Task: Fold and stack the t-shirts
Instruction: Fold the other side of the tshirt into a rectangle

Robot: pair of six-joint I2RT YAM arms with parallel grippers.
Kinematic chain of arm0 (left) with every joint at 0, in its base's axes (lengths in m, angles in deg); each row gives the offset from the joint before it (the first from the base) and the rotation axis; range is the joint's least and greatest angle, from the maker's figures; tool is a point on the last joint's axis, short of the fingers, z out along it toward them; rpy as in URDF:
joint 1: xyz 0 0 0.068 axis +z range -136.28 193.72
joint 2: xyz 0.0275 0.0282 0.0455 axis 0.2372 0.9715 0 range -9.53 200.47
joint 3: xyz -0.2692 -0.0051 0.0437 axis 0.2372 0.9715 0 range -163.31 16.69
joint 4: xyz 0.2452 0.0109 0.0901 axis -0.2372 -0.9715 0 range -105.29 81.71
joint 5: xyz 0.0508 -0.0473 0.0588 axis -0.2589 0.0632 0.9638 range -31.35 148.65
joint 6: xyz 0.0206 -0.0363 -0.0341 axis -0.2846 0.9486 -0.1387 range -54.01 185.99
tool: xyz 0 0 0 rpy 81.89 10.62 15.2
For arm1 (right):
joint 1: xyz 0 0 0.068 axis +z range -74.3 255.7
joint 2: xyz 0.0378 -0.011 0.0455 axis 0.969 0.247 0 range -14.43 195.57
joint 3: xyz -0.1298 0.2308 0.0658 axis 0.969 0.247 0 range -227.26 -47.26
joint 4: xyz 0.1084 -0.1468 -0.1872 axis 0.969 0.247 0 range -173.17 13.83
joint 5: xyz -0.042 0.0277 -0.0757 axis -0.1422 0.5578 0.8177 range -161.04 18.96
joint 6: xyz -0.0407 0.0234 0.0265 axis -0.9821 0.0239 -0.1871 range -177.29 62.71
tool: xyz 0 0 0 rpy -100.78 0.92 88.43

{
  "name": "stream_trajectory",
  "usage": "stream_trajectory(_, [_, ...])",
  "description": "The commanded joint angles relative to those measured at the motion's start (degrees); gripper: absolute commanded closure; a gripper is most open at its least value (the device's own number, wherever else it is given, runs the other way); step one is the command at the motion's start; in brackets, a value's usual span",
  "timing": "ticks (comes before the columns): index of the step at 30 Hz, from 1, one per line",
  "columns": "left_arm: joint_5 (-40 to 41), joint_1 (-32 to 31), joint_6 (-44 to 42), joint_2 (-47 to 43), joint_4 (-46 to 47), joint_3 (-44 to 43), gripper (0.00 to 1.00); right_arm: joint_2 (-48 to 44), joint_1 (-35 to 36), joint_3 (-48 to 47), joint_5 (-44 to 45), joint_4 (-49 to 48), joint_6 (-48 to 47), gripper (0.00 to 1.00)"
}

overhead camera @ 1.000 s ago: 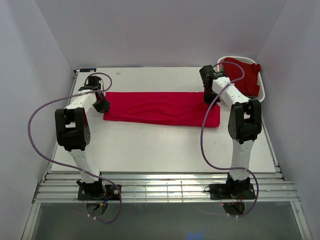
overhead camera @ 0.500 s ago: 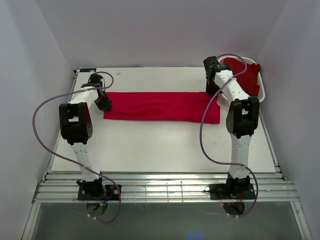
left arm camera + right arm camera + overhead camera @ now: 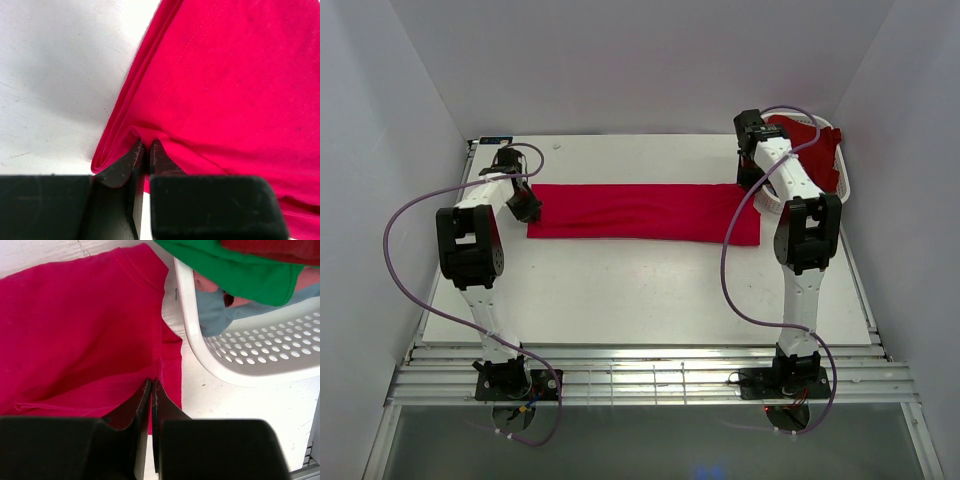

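A crimson t-shirt point(image 3: 640, 212) lies folded into a long strip across the table. My left gripper point(image 3: 528, 207) is at its left end. In the left wrist view it point(image 3: 148, 145) is shut, pinching a pucker of the crimson t-shirt point(image 3: 240, 75). My right gripper point(image 3: 748, 182) is at the right end, beside the basket. In the right wrist view it point(image 3: 152, 382) is shut on the crimson t-shirt point(image 3: 75, 330). A dark red t-shirt point(image 3: 810, 150) lies in the basket. A green t-shirt point(image 3: 240, 270) hangs over the basket's rim.
The white slotted plastic basket point(image 3: 844, 165) stands at the far right corner, its wall point(image 3: 240, 355) close to my right fingers. A light blue cloth point(image 3: 215, 315) shows inside it. White walls enclose the table on three sides.
The right gripper has moved a little toward the far side, closer to the basket. The crimson strip now lies narrower and straighter.
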Motion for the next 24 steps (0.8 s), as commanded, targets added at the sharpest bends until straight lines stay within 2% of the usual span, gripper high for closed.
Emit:
stream_trajectory(1, [0.54, 0.67, 0.6, -3.28, 0.34, -1.58, 0.87, -1.82, -0.96, -1.48, 0.32, 0.43, -0.52, 0.92])
stream_trajectory(24, [1.34, 2.07, 0.61, -4.25, 2.1, -0.52, 0.92, -1.38, -2.28, -1.3, -0.56, -0.01, -0.34, 0.92])
